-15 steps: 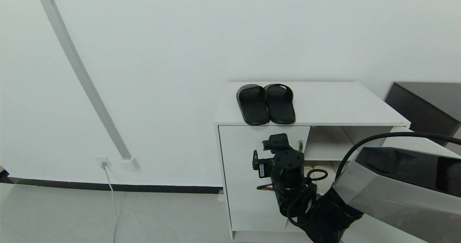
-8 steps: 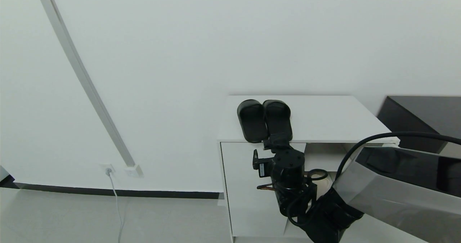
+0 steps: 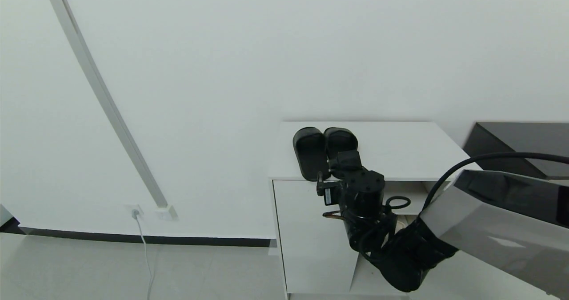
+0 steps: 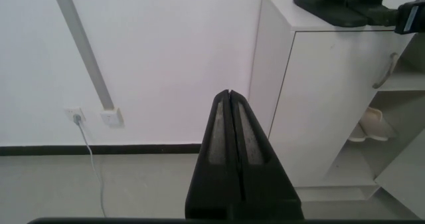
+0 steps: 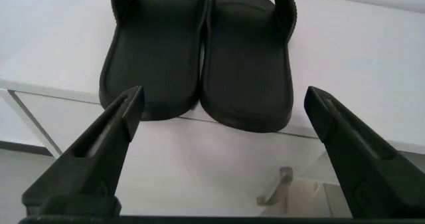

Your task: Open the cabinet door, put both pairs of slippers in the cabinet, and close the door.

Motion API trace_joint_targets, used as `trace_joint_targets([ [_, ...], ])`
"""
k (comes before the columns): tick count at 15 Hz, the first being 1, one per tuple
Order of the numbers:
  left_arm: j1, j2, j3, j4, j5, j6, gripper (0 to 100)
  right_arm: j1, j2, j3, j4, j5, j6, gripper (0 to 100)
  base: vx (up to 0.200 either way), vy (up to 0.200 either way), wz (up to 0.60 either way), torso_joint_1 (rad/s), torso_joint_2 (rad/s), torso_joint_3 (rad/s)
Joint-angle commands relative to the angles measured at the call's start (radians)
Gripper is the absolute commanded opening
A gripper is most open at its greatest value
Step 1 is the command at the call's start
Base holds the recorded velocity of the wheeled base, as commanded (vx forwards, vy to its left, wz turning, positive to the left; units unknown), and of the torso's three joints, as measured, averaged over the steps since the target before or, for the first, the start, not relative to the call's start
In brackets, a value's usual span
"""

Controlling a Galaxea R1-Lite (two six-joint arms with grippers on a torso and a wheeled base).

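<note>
My left claw (image 4: 229,151) is hanging well off to the left of the white cabinet (image 3: 400,151), its fingers pressed together on nothing. The pair of black slippers (image 3: 310,155) is sitting at the left front of the cabinet top. They are lying side by side with heels toward me at the edge, long axes running back toward the wall. My right claw (image 5: 224,98) is hovering straight in front of those heels, spread wide but not enough to span both. Being the nearer arm, it looks to me like the one to grab them.
</note>
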Motion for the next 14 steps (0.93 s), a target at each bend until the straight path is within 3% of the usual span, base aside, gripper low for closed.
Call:
trace_joint_targets([
  [1,0.001,0.001,0.0,0.0,0.0,-0.001,0,-0.019,-0.147,-0.171,0.337,0.001,0.083,100,0.0,0.0,0.0,0.0,0.0,0.0],
  [3,0.001,0.001,0.0,0.0,0.0,-0.001,0,-0.004,-0.181,-0.294,0.593,0.001,0.204,100,0.0,0.0,0.0,0.0,0.0,0.0],
  [5,0.001,0.001,0.0,0.0,0.0,-0.001,0,-0.001,-0.182,-0.348,0.679,0.001,0.241,100,0.0,0.0,0.0,0.0,0.0,0.0],
  [8,0.001,0.001,0.0,0.0,-0.002,-0.001,0,-0.001,-0.181,-0.349,0.691,0.001,0.245,100,0.0,0.0,0.0,0.0,0.0,0.0],
  [14,0.001,0.001,0.0,0.001,-0.003,0.002,0,0.004,-0.167,-0.265,0.679,0.007,0.268,100,0.2,0.0,0.0,0.003,0.0,-0.001],
])
